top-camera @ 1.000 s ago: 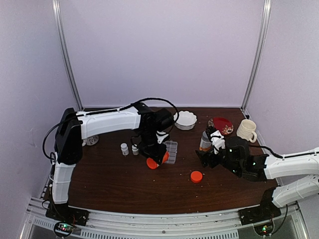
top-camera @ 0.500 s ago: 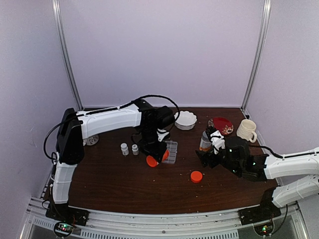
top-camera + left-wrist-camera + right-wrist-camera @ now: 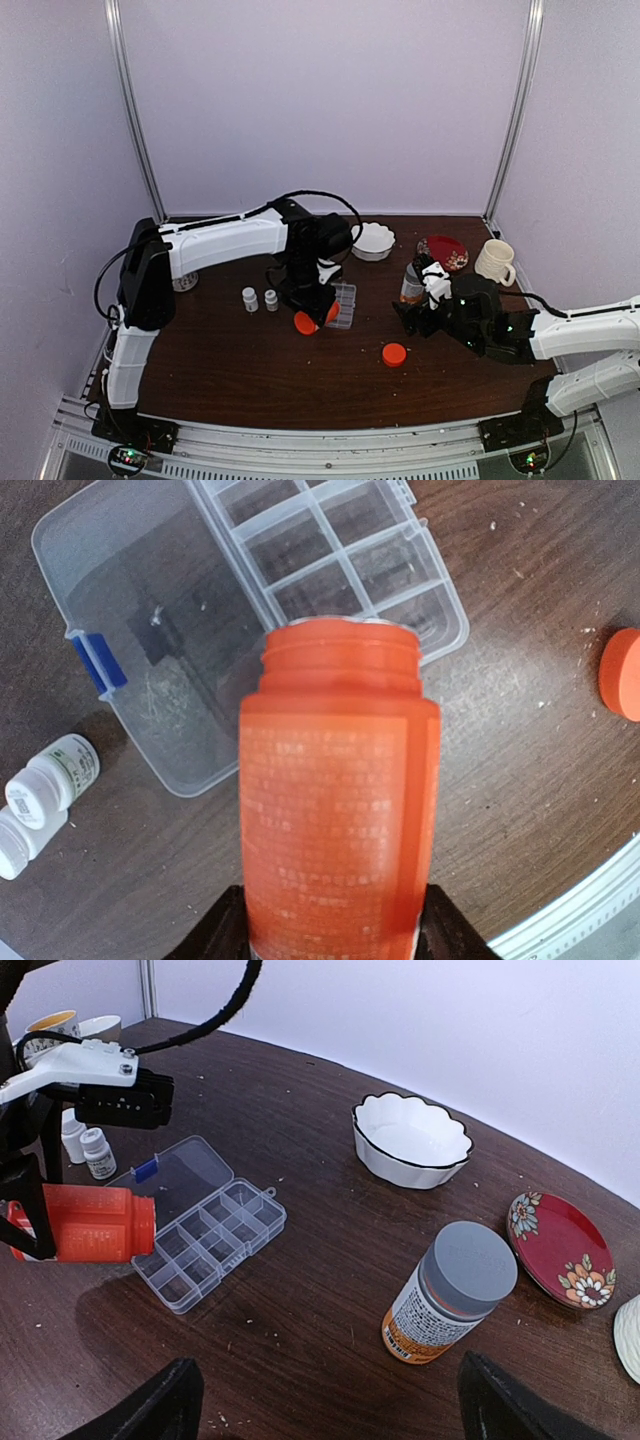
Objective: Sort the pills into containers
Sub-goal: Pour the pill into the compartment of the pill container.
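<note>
Your left gripper (image 3: pixel 311 309) clamps the uncapped orange bottle (image 3: pixel 338 810), which lies level with its mouth at the edge of the open organizer box (image 3: pixel 205 1230) at mid-table. Your right gripper (image 3: pixel 335 1410) hovers with its fingers spread, grasping nothing.

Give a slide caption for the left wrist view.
Left pincer holds an uncapped orange bottle, mouth toward the open pill box.

The orange bottle (image 3: pixel 338 810) covers part of the organizer box (image 3: pixel 240 610).
</note>
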Robot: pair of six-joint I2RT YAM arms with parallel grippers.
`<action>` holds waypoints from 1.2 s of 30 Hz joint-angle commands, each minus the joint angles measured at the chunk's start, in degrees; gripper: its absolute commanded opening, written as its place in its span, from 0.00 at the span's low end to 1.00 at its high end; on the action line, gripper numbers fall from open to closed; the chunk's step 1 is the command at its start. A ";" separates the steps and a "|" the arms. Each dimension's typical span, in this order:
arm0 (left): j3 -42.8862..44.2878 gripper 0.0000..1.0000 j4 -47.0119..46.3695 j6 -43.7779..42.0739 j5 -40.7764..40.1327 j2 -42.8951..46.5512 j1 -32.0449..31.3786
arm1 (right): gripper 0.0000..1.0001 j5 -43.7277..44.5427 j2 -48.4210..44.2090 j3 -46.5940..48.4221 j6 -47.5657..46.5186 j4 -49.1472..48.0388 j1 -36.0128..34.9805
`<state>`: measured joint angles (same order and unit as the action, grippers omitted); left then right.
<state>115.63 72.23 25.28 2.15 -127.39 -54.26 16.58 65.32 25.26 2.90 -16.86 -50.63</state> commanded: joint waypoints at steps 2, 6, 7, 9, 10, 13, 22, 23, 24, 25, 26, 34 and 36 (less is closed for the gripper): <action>4.34 0.00 4.16 -0.56 -0.10 -1.44 0.40 | 0.91 1.20 0.09 1.61 -0.44 0.46 0.27; -0.26 0.00 -2.36 -1.70 0.34 1.47 0.18 | 0.91 1.35 -0.22 1.54 -0.56 0.23 0.27; -0.20 0.00 -1.16 -1.37 1.12 0.61 0.80 | 0.91 1.35 -0.20 1.59 -0.65 0.27 0.27; 3.49 0.00 3.71 -0.89 1.33 -1.96 0.87 | 0.91 1.50 -0.17 1.55 -0.55 0.63 0.27; 4.21 0.00 3.81 -1.36 0.53 -1.90 0.22 | 0.91 1.54 -0.35 1.49 -0.52 0.66 0.27; 1.27 0.00 -1.13 -2.52 1.27 -0.14 0.00 | 0.91 1.52 -0.63 1.33 -0.60 0.29 0.27; 1.17 0.00 -1.61 -3.21 1.07 -0.69 0.39 | 0.91 1.61 -0.38 1.59 -0.70 0.45 0.27; 3.27 0.00 1.30 -2.50 1.12 -2.15 0.77 | 0.91 1.61 -0.29 1.61 -0.70 0.65 0.25; 5.74 0.00 5.40 -2.05 0.83 -3.46 0.61 | 0.91 1.67 -0.28 1.57 -0.63 0.75 0.27; 6.78 0.00 5.93 -2.62 0.05 -3.44 0.04 | 0.91 1.70 -0.32 1.51 -0.62 0.75 0.27; 6.82 0.00 5.02 -3.21 -0.54 -2.58 -0.68 | 0.91 1.70 -0.43 1.40 -0.61 0.78 0.27; 6.02 0.00 4.73 -3.78 -1.04 -3.18 -0.27 | 0.91 1.63 -0.25 1.55 -0.66 0.77 0.27; 2.82 0.00 0.35 -4.46 -0.32 -1.82 -0.17 | 0.91 1.62 -0.44 1.53 -0.69 0.63 0.27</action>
<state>119.48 75.70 22.26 2.07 -130.85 -54.28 16.84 65.32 25.26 2.74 -16.19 -50.63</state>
